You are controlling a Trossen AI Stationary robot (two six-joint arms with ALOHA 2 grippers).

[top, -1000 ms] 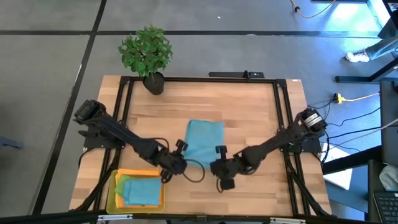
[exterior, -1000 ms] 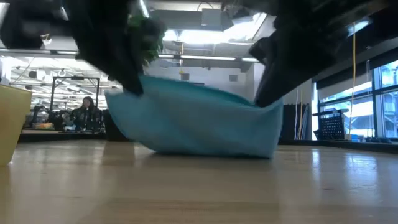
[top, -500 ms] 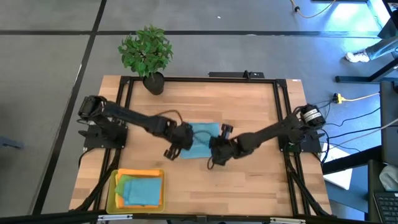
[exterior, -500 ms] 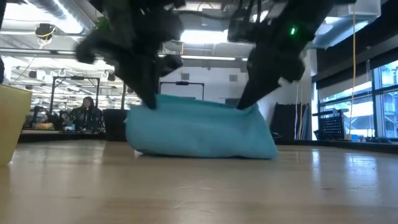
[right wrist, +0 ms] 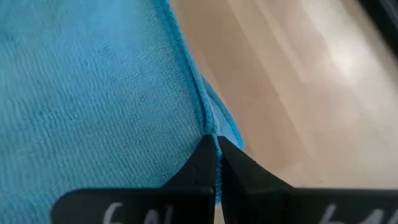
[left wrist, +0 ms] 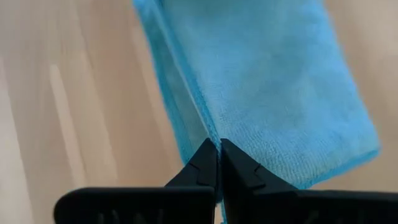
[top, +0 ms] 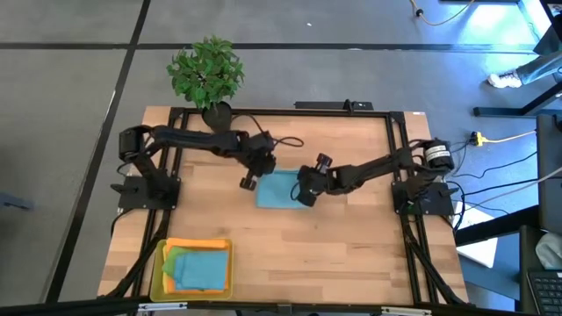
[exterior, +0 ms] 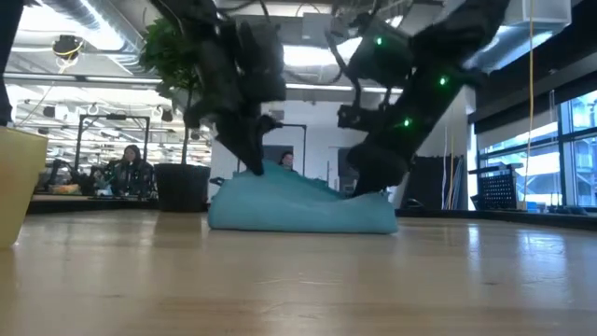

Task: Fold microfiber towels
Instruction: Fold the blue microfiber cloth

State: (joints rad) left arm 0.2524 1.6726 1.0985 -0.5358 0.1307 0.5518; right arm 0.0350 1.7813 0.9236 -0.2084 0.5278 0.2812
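High view: the teal-blue towel [top: 278,189] lies mid-tabletop [top: 351,254], the left hand [top: 255,172] clenched on its far left corner and the right hand [top: 304,186] on its right edge, well apart from the yellow tray [top: 159,268] of stacked towels. Low view: the cloth [exterior: 298,205] sits humped and uneven between them, so the layers may land askew. Wrist views: each hand [left wrist: 219,163] [right wrist: 215,163] pinches only the thin hem; an uneven release could drag the fold open.

Free room: bare table [top: 351,254], lower right of high view.
Obstacles: potted plant [top: 207,77] upper left; yellow tray [top: 158,263] lower left.
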